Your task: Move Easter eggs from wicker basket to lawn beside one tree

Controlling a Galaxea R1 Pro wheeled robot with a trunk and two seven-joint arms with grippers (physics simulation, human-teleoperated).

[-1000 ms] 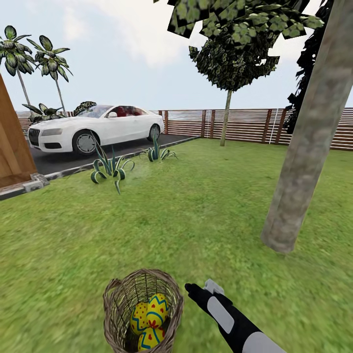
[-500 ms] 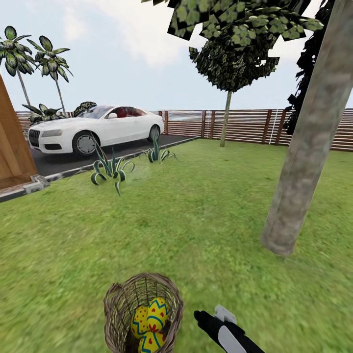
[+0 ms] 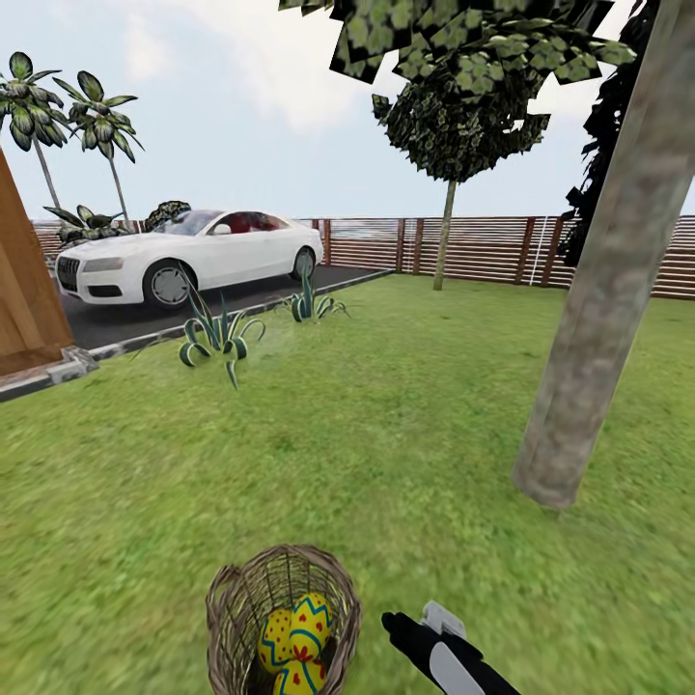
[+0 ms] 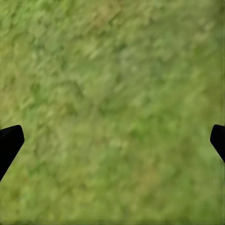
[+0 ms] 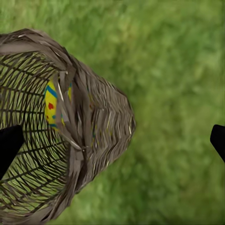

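Three Easter eggs (image 3: 294,642) inside wicker basket (image 3: 232,608); both claws (image 5: 112,140) (image 4: 112,140) spread open, empty.

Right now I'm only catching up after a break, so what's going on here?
A teleoperated robot stands on the lawn over the wicker basket, which holds the Easter eggs. Its right gripper, open and empty, hangs beside the basket's rim; the left gripper is open over bare grass. A thick-trunked tree stands nearby.
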